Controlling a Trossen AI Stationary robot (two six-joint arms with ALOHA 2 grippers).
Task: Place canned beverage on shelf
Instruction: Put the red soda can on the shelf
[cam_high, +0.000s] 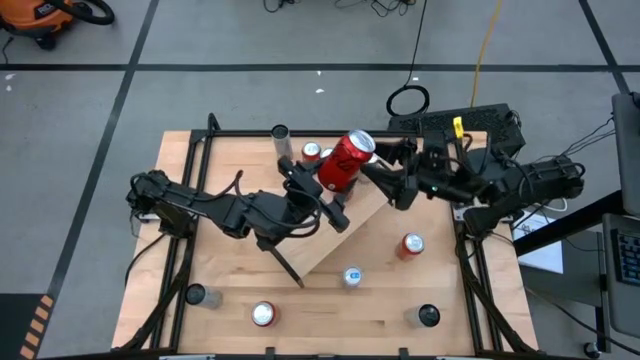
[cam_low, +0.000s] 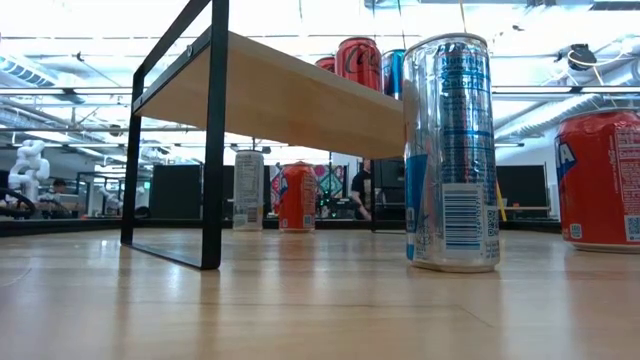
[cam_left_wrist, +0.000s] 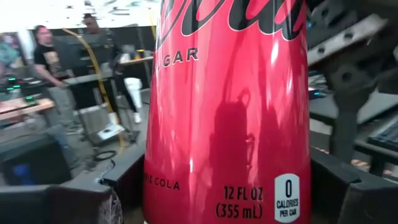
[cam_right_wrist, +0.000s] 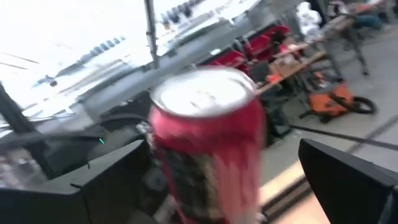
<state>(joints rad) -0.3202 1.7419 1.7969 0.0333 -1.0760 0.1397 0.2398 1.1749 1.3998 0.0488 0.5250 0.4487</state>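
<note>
Trouble could come if the red can (cam_high: 345, 160) tips, because it leans over the far end of the shelf (cam_high: 345, 232) between two hands. The left hand (cam_high: 318, 196) squeezes the can low down with partly open fingers. The right hand (cam_high: 388, 165) sits just beside it, wide open and holding nothing. A bump from it could knock the can down. The high view shows both hands and the bench (cam_high: 230, 300). The left wrist view shows the can's label up close.
</note>
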